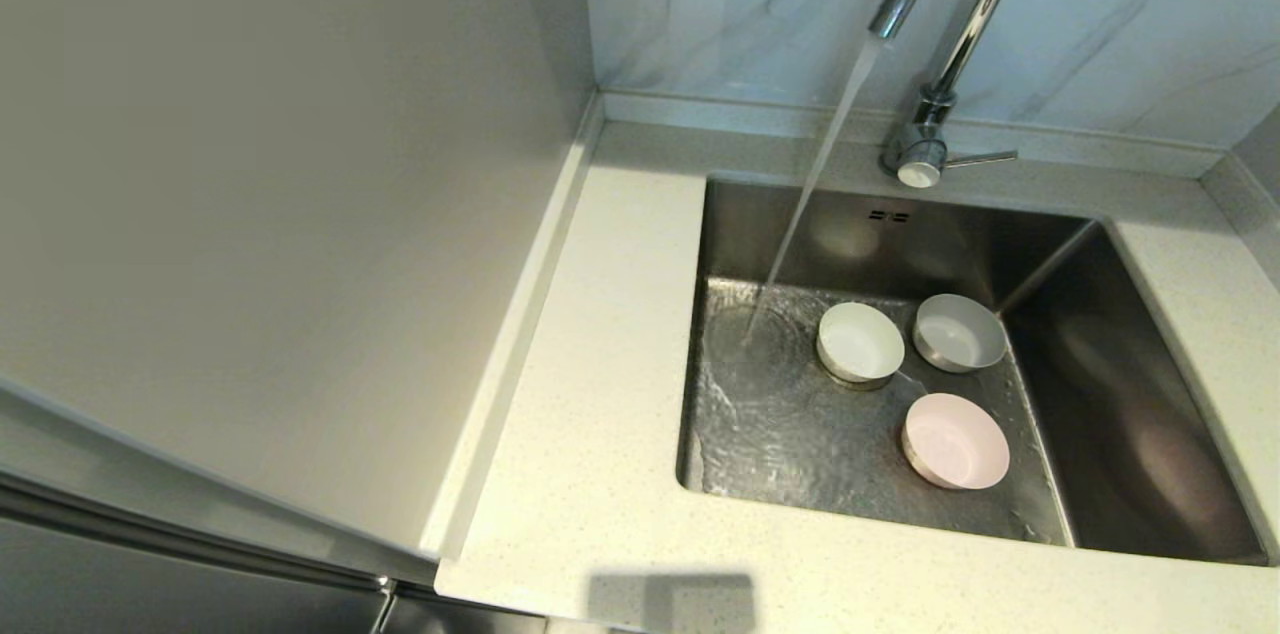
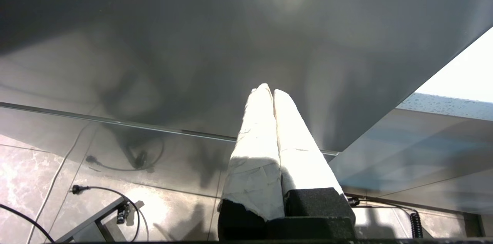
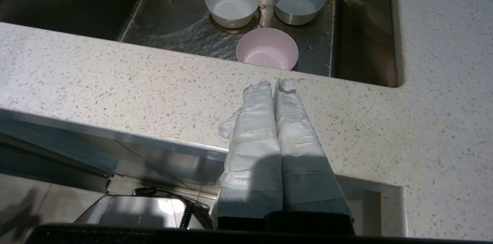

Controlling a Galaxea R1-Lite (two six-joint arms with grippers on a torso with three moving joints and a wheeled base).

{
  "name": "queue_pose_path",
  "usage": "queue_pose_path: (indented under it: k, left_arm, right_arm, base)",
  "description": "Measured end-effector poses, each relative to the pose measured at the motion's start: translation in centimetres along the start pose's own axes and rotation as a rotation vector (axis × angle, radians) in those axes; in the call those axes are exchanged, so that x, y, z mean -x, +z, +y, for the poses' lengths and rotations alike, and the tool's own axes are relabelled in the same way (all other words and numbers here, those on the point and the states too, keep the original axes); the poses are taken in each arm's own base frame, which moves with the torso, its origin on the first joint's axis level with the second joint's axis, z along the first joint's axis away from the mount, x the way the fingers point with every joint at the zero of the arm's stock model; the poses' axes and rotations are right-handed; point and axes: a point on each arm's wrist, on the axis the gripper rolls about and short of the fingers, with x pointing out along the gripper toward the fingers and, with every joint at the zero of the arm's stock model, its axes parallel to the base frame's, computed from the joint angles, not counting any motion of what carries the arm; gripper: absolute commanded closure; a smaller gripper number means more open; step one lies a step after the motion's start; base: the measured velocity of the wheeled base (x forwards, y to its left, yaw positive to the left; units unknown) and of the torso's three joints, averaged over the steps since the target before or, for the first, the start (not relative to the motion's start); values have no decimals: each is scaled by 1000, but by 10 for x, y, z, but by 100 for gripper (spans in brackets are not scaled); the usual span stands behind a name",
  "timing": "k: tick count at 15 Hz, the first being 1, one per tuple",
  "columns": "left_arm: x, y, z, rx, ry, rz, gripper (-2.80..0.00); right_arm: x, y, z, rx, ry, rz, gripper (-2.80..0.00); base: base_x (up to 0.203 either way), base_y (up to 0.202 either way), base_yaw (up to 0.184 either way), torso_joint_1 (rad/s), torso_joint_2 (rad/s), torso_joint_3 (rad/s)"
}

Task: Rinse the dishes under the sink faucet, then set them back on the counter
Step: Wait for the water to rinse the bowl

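Head cam looks steeply down on sink; right wrist cam sees it at 12 o'clock; left faces cabinet panel.

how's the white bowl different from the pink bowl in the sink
The small round white bowl sits on the round metal drain strainer, close to the falling water stream; the small round pale pink bowl rests on the bare steel floor of the sink, nearer the front counter and farther from the stream. They differ in colour. Both stand upright, look alike in size, and neither is under the stream.
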Motion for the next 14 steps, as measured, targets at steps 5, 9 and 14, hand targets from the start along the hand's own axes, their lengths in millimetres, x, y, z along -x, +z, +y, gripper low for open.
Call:
queue_pose_path:
  k: [5, 9, 14]
  left_arm:
    - [0, 0, 0, 0, 0, 0, 0]
    - [0, 0, 0, 0, 0, 0, 0]
    - [0, 0, 0, 0, 0, 0, 0]
  right_arm:
    - [0, 0, 0, 0, -1, 0, 0]
    - [0, 0, 0, 0, 0, 0, 0]
    - [0, 0, 0, 0, 0, 0, 0]
  base:
    - [0, 0, 0, 0, 0, 0]
    - [0, 0, 0, 0, 0, 0]
    - [0, 0, 0, 0, 0, 0]
